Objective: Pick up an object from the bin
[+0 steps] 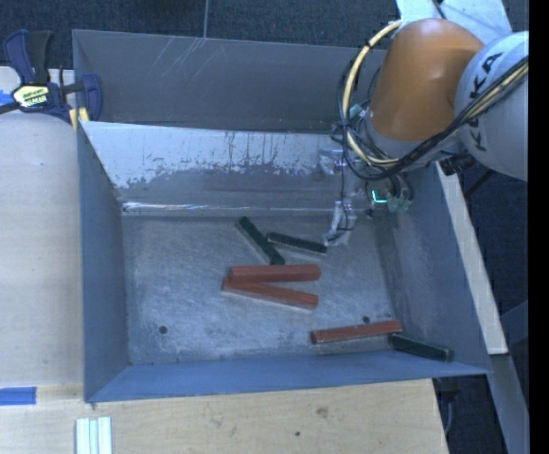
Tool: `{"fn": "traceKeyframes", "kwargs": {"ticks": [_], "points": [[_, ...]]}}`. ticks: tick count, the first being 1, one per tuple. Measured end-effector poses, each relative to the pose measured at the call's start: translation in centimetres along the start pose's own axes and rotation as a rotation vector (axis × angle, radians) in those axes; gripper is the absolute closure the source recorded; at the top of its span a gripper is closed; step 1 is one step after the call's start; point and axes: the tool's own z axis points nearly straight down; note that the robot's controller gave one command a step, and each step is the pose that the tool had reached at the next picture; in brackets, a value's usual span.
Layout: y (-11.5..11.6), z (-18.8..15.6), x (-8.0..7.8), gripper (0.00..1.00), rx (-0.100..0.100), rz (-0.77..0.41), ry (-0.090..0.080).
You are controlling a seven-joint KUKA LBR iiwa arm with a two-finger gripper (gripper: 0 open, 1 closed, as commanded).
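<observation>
My gripper (339, 227) hangs low in the bin's back right part, below the orange-covered wrist. Its tip is right at the right end of a thin dark stick (296, 244) that lies nearly flat on the floor. A second dark stick (258, 239) crosses the left end of the first at a slant. Just in front of them lie two reddish-brown bars, one (273, 273) above the other (274, 295), meeting at their left ends. Whether the dark stick is held is hidden from me.
A third reddish-brown bar (356, 332) lies near the front right corner, with another dark stick (421, 348) at its right end against the wall. The arm comes in over the right rim.
</observation>
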Motion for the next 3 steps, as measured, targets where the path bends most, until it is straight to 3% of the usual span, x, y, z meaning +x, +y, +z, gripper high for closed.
{"fn": "traceKeyframes", "kwargs": {"ticks": [1, 2, 3], "points": [[-1.1, 10.6, 4.1, 0.0, 0.0, 0.176, 0.0], [-0.9, 9.8, 3.6, 1.0, -0.004, 0.173, -0.012], [-2.9, -2.1, 2.2, 1.0, 0.0, 0.179, -0.017]]}}
